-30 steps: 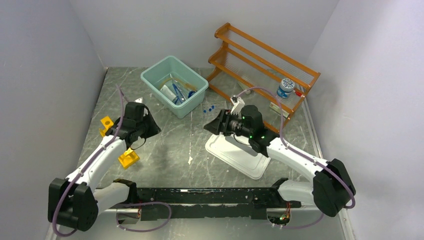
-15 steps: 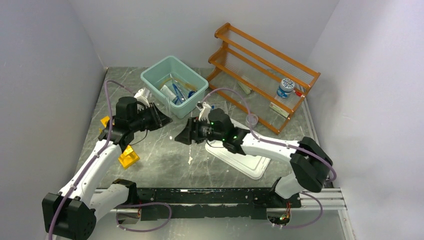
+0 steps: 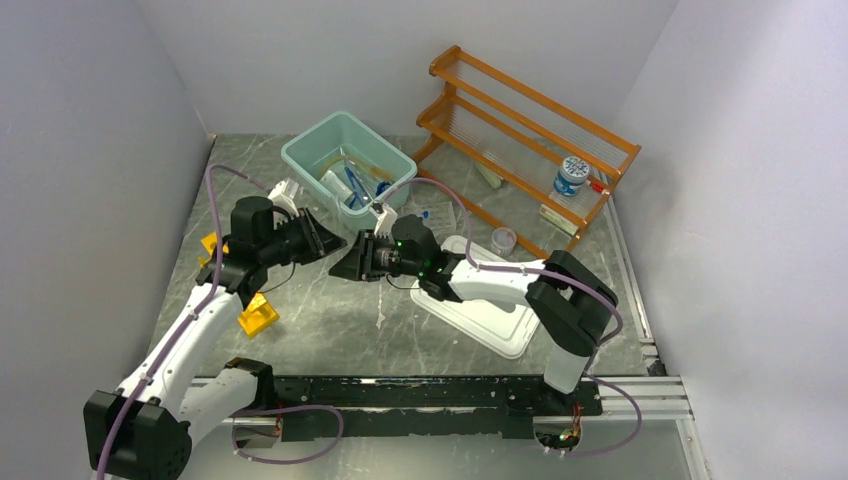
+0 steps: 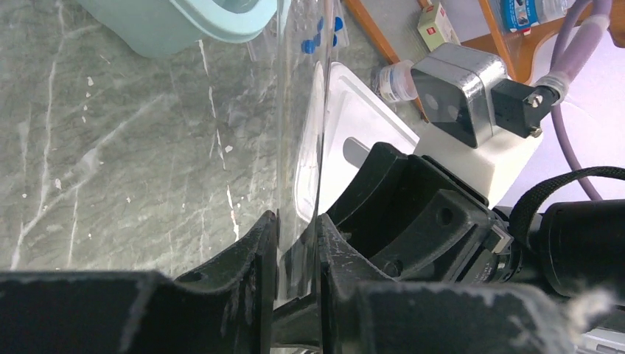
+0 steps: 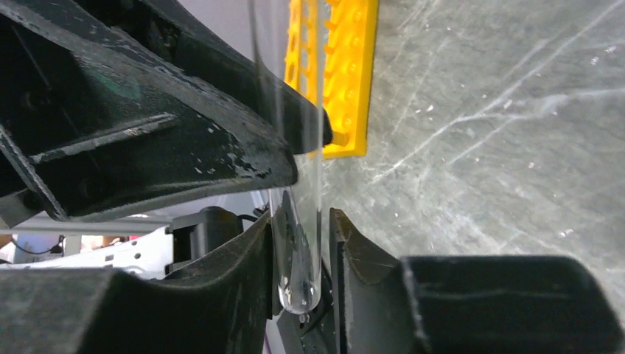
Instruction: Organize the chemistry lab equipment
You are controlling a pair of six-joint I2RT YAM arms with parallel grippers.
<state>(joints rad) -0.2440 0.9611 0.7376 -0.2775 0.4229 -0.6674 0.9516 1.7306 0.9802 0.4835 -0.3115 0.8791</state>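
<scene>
Clear glass tube (image 4: 298,147): hanging above the mid-surface, slightly left of ctr, btwn the two grippers, which are meeting tip to tip there.

L gripper (image 4: 295,243): I am seeing its jaws clenching on the tube. Both fingers are pressing against the glass, and the tube is running out past the tips toward the R arm.

R gripper (image 5: 301,228): its fingers are bracketing the tube's rounded, closed end. The glass is sitting close btwn them, but I cannot tell whether they are squeezing it or only flanking it.

Yellow holed rack (image 3: 258,317): lying near the left edge of the surface, partly hidden by the L arm crossing over it.

Teal bin (image 3: 300,160): sitting toward the far-left corner, holding several items incl. something blue. I am finding them too small to name.

Blue-capped vials (image 4: 324,33): lying loose on the surface, btwn the bin and the white tray (image 3: 490,320).

Tray: lying right of ctr, nearer the near edge, w/ the R arm reaching across above it.

Small clear container (image 3: 503,240): standing upright just beside the tray's far edge, in front of the orange shelf (image 3: 530,110).

Shelf: standing at the far-right corner, angled along the right edge, and carrying a jar (image 3: 572,175) w/ a blue-and-white lid toward its right end.
</scene>
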